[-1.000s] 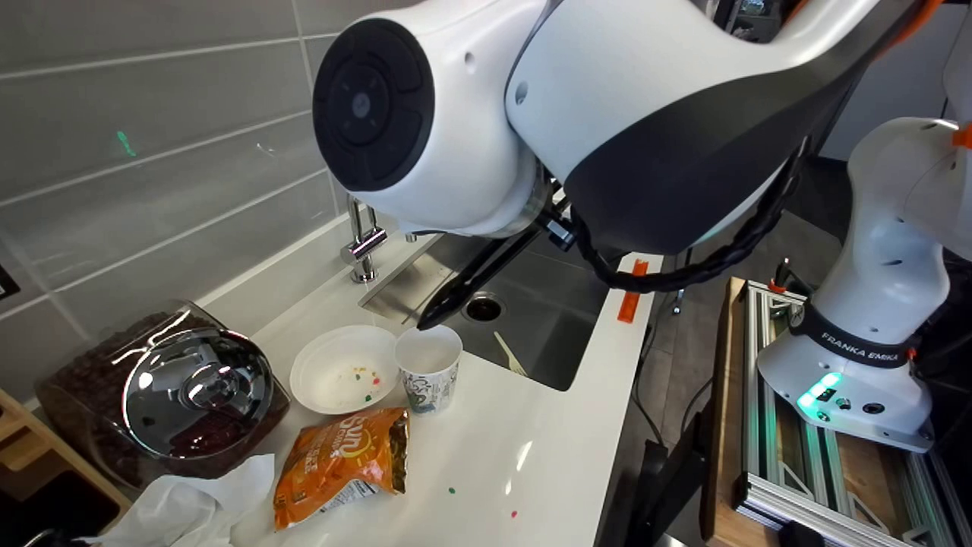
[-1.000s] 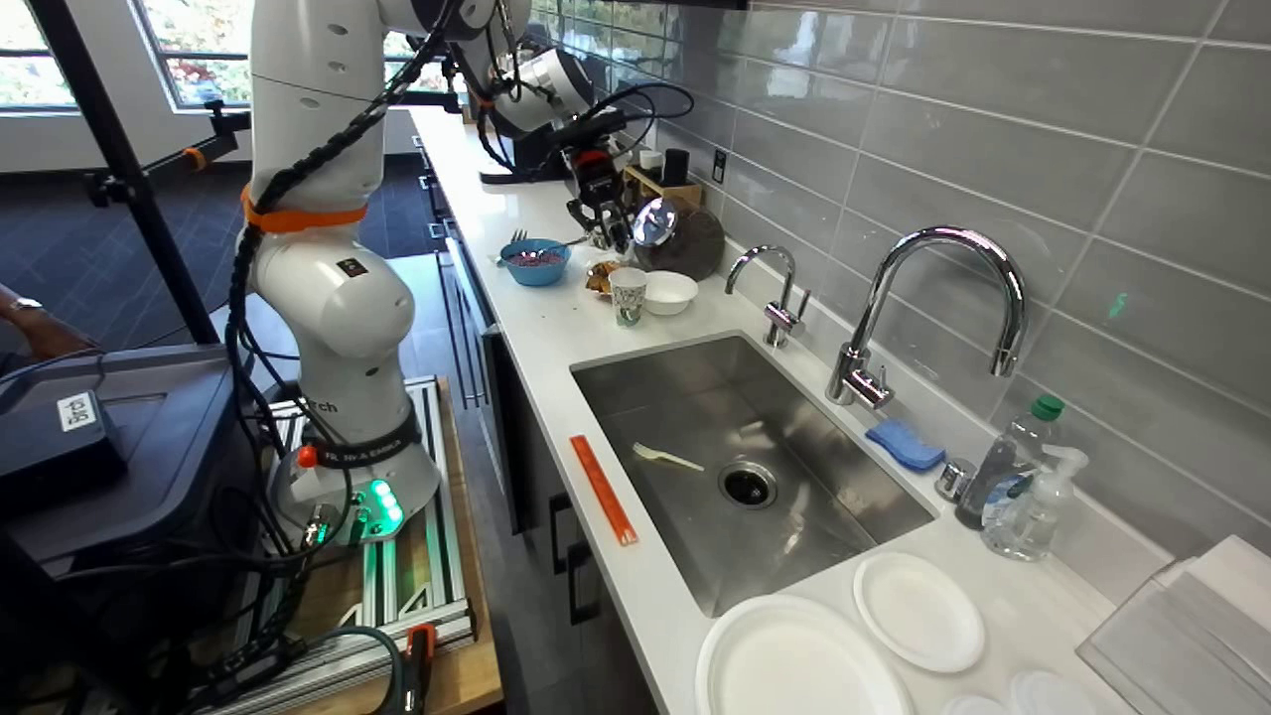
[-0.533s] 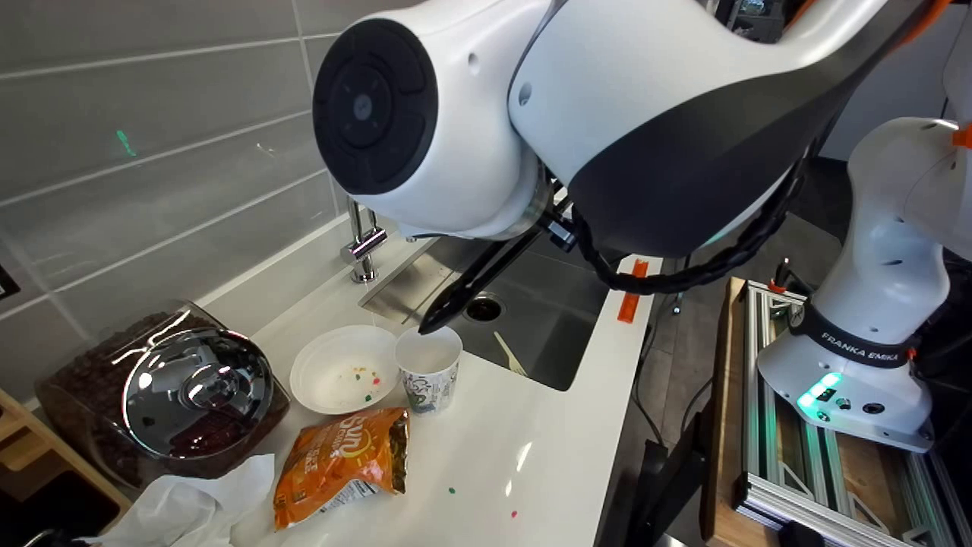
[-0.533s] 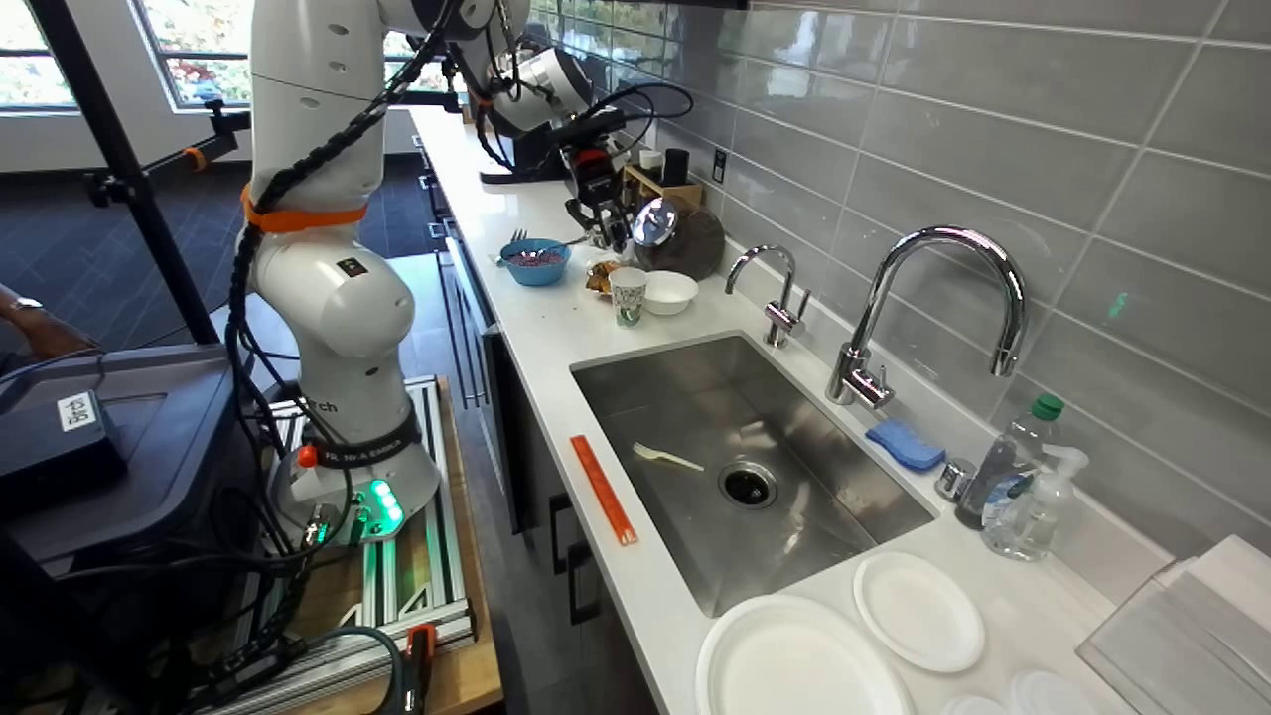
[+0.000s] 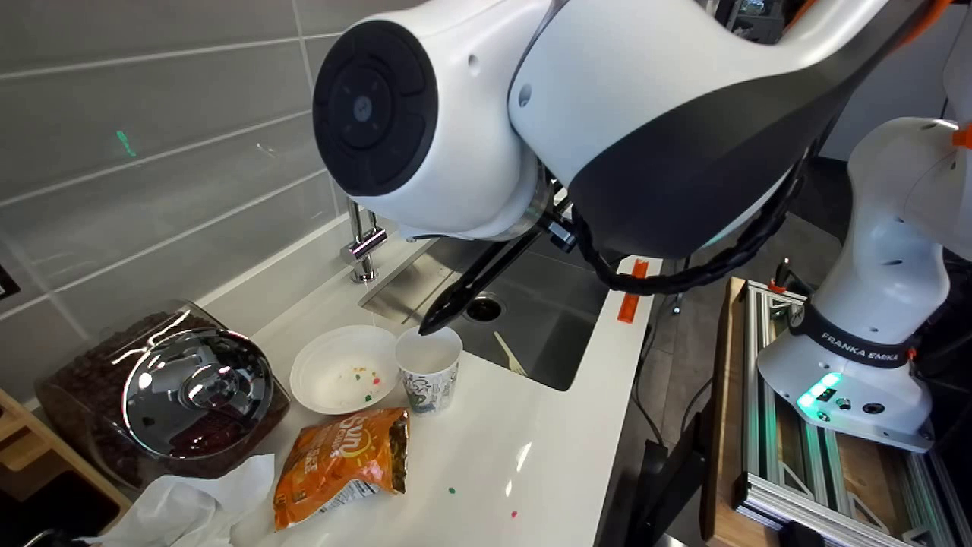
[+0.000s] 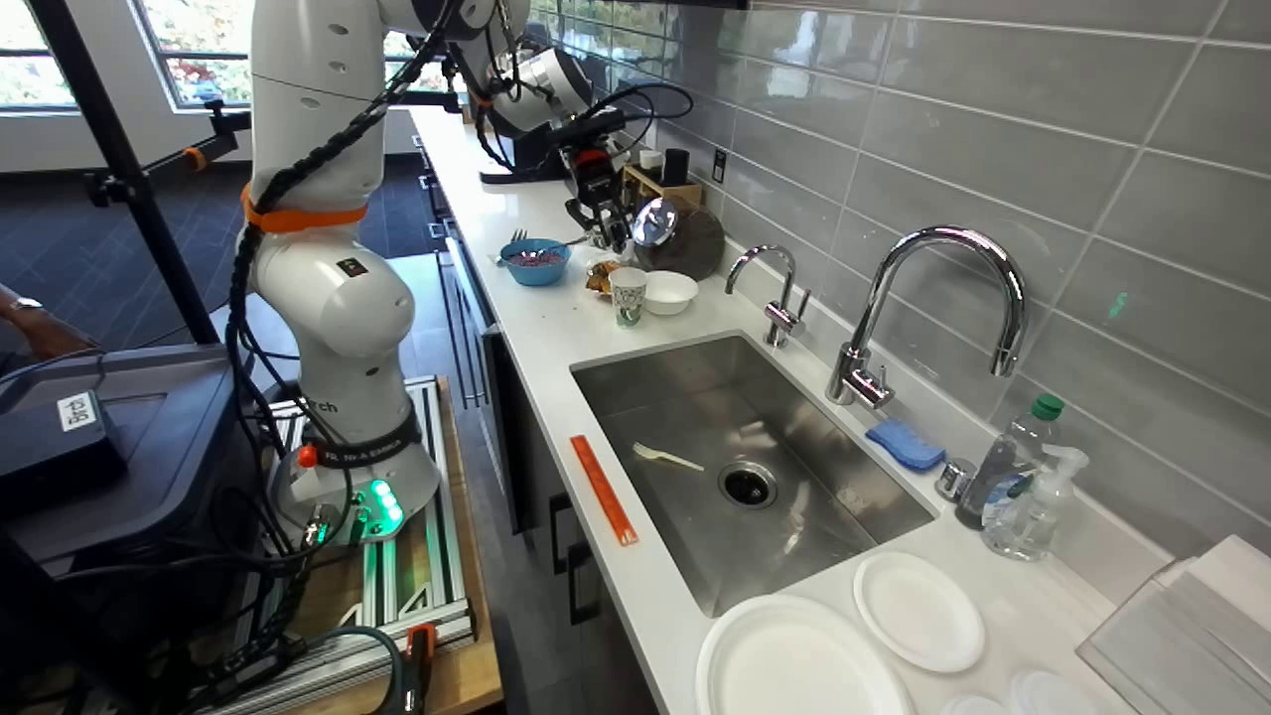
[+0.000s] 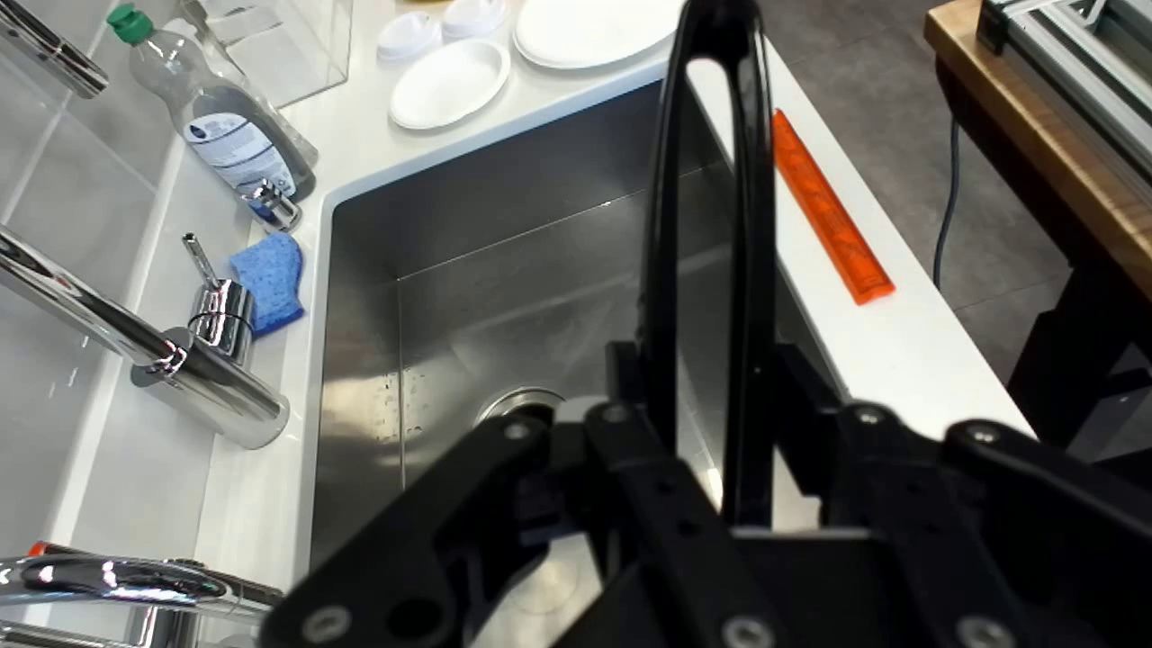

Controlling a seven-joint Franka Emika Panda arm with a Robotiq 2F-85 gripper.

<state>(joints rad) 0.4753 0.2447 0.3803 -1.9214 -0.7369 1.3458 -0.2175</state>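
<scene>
In the wrist view my gripper point(image 7: 708, 387) is shut on black tongs point(image 7: 754, 270), whose two long arms run up the picture over the sink. In an exterior view the tongs point(image 5: 456, 300) slant down, and their end overlaps the far rim of a white patterned paper cup point(image 5: 429, 380); I cannot tell whether they touch. The arm hides the gripper there. It shows small in an exterior view point(image 6: 602, 216), above the counter. A white bowl point(image 5: 323, 380) with coloured bits stands beside the upright cup. An orange chip bag point(image 5: 334, 463) lies before them.
A jar point(image 5: 83, 380) with dark contents and white paper point(image 5: 190, 505) lie near the wall. The steel sink point(image 6: 655, 536) holds a pale fork point(image 6: 667, 457). Around it are faucets point(image 6: 884, 288), a blue sponge point(image 6: 906, 444), soap bottles, white plates point(image 6: 918, 611) and an orange strip point(image 6: 603, 492).
The arm and the end of the tongs sit very slightly lower than one second ago. Since half a second ago nothing has visibly moved, and the grip on the tongs stays.
</scene>
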